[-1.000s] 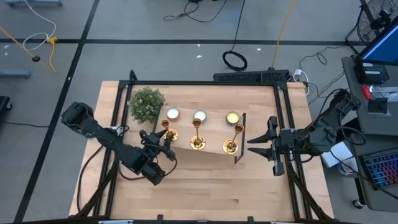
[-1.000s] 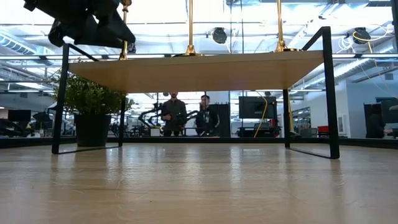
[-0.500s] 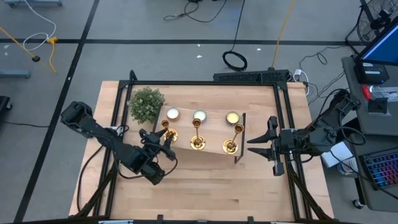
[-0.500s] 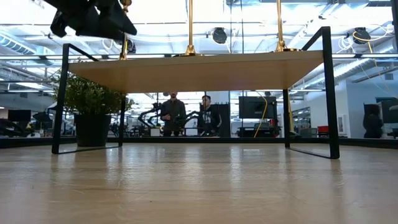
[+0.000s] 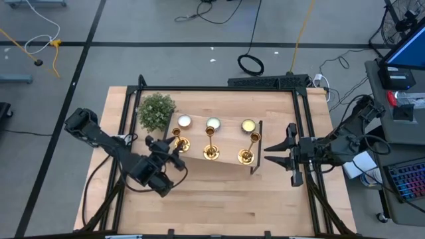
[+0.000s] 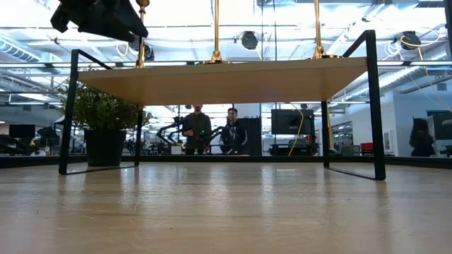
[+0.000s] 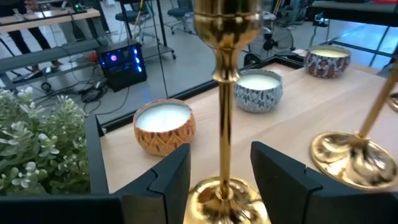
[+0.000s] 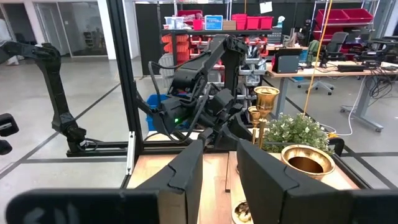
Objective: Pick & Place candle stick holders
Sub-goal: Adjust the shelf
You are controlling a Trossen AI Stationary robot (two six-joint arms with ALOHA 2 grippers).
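Fingers (image 7: 163, 180) of the left gripper (image 5: 167, 147) stand apart on either side of the left candle stick holder (image 7: 225, 99), at its stem just above the round base; there is a gap on each side of the stem, so nothing is pinched. The left arm reaches in from the table's left edge, elbow bent, wrist angled slightly down toward the raised wooden shelf (image 5: 229, 159). That holder stands upright on the shelf's left end. Beyond it in the row stand the middle candle stick holder (image 5: 210, 147) and the right candle stick holder (image 5: 246, 151), both upright. Behind them sit three tealight candles (image 5: 212, 123), with the green plant (image 5: 157, 111) at the shelf's far left corner. The right gripper (image 5: 271, 156) waits level at the shelf's right end, fingers narrowly parted and holding nothing
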